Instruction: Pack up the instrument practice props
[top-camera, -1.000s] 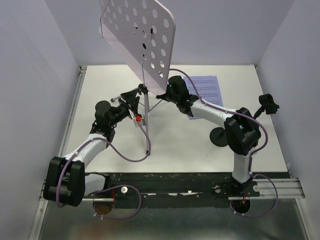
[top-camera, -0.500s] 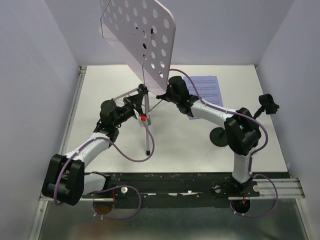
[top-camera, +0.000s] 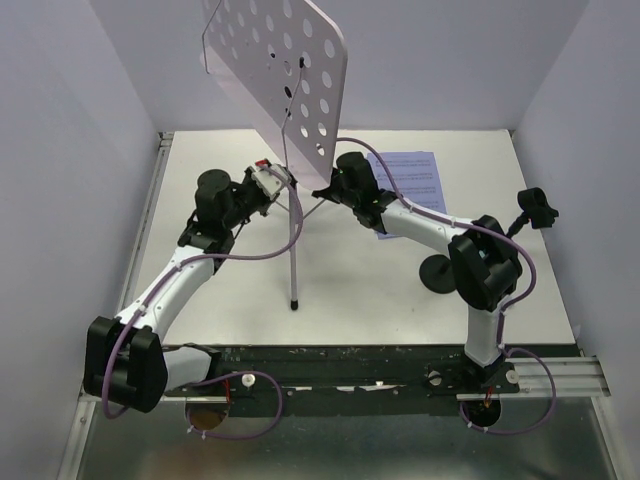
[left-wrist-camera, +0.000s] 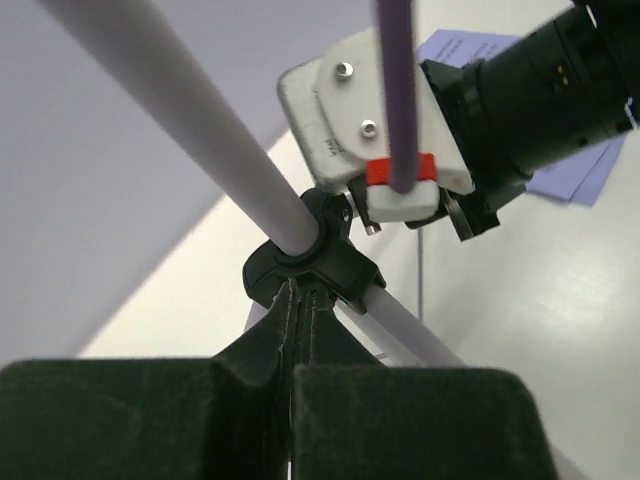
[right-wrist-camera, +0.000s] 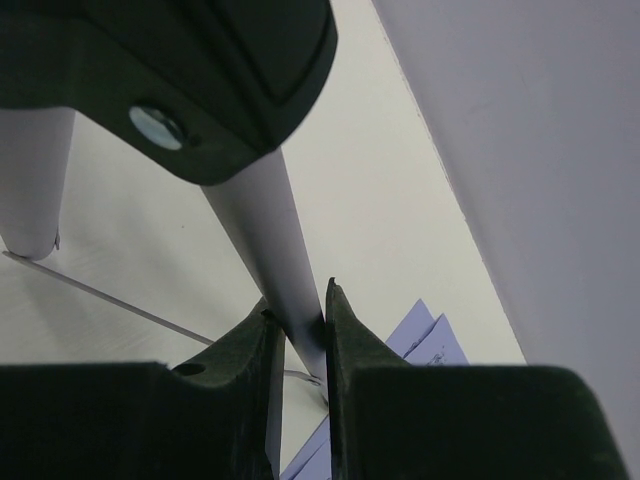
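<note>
The stand's lilac perforated plate (top-camera: 290, 70) stands tilted at the back centre on a silver tripod. One silver leg (top-camera: 293, 260) reaches toward me. My left gripper (top-camera: 275, 182) is shut, its tips (left-wrist-camera: 300, 290) pinched on the tripod's black hub (left-wrist-camera: 310, 255), under a silver tube (left-wrist-camera: 190, 120). My right gripper (top-camera: 322, 190) is shut on another silver leg (right-wrist-camera: 270, 230), its tips midway (right-wrist-camera: 298, 305). Lavender sheet-music pages (top-camera: 412, 185) lie behind the right arm and show in the right wrist view (right-wrist-camera: 425, 340). One black clip holder (top-camera: 437, 272) stands beside the right arm, another (top-camera: 537, 207) at the right wall. No teal microphone is in view.
Lilac walls close in the table on the left, back and right. A metal rail (top-camera: 150, 200) runs along the table's left edge. Purple cables (top-camera: 250, 310) loop from both arms over the table. The black mounting bar (top-camera: 350, 365) lies along the near edge.
My left gripper has moved up and back along the near leg to the tripod hub. The right gripper has stayed shut on its leg.
</note>
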